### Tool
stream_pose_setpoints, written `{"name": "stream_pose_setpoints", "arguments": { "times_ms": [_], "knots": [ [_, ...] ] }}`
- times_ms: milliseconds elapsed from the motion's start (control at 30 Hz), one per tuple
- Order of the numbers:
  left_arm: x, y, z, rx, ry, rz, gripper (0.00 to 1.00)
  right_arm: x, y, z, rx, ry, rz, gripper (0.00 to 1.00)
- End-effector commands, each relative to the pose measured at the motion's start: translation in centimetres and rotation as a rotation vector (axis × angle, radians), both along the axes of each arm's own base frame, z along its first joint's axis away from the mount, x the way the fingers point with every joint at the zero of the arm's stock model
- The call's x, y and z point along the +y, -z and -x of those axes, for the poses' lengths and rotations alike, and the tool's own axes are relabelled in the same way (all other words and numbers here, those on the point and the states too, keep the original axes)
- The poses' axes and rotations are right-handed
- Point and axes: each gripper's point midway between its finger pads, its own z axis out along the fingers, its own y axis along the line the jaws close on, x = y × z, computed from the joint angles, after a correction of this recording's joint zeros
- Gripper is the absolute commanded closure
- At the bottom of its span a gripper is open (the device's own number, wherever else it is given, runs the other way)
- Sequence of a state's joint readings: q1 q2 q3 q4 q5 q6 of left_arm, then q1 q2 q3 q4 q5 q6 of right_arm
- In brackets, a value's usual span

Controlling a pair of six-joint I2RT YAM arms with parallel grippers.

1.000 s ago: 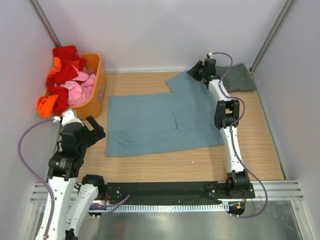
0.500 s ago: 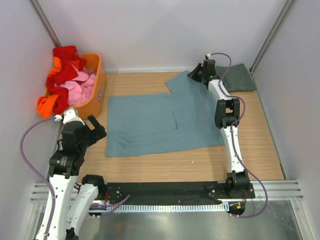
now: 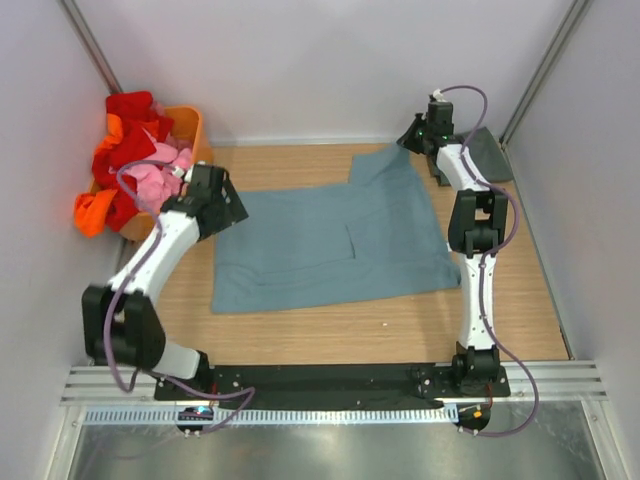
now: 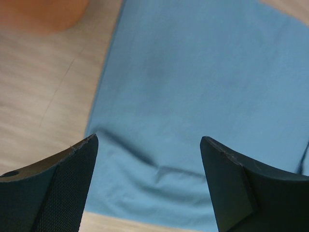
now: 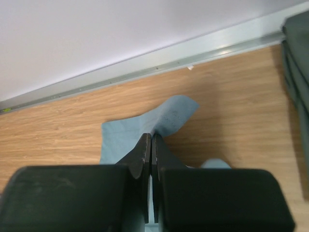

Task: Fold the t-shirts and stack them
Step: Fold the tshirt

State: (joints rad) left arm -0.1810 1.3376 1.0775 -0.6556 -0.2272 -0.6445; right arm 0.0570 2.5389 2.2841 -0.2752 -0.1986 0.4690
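Bench [image 3: 340, 330] seen from above, 12 o'clock at the far wall. The blue-teal t-shirt [image 3: 320, 245] lies spread mostly flat over the middle, with one sleeve reaching out toward 1 o'clock and a low ridge in the cloth near its centre. No proper fold is made in it yet. The dark grey-green t-shirt [image 3: 490, 155] sits in the far corner at about 2 o'clock; the right wrist view shows layered edges, so I judge it folded and set down as the base of the stack. On that reading one shirt is done, and the blue one has to be folded and laid on top. The right tool [image 5: 151, 140] is pinched tight on a raised tuck of the blue sleeve at 1 o'clock, just beside the grey-green shirt. The left tool [image 4: 149, 145] is spread wide with nothing in it, hovering over the shirt's 9 o'clock edge near its far corner; I cannot tell if it touches. An orange basket [image 3: 196, 128] at 10 o'clock holds a heap of red, pink and orange cloth [image 3: 135, 150]; what garments these are, I cannot tell. The basket crowds the left arm, and the right arm runs close along the shirt's 3 o'clock side, which may hamper a fold across.
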Motion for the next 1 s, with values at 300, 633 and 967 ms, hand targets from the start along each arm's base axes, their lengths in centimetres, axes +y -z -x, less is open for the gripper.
{"name": "stream_pose_setpoints", "arguments": {
  "times_ms": [300, 633, 967],
  "knots": [
    [-2.1, 2.8, -17.9, 0.056, -0.072, -0.119, 0.17, -8.0, -6.3, 2.2, -0.058, 0.166, 0.14, 0.99],
    [-1.9, 3.6, -21.5, 0.033, -0.079, -0.169, 0.2, -13.2, -5.0, 3.0, -0.011, 0.239, 0.076, 0.99],
    [-4.0, 6.1, -27.1, -0.055, -0.026, -0.116, 0.24, -11.4, -5.3, 2.9, -0.017, 0.157, -0.02, 0.99]
  ]
}}
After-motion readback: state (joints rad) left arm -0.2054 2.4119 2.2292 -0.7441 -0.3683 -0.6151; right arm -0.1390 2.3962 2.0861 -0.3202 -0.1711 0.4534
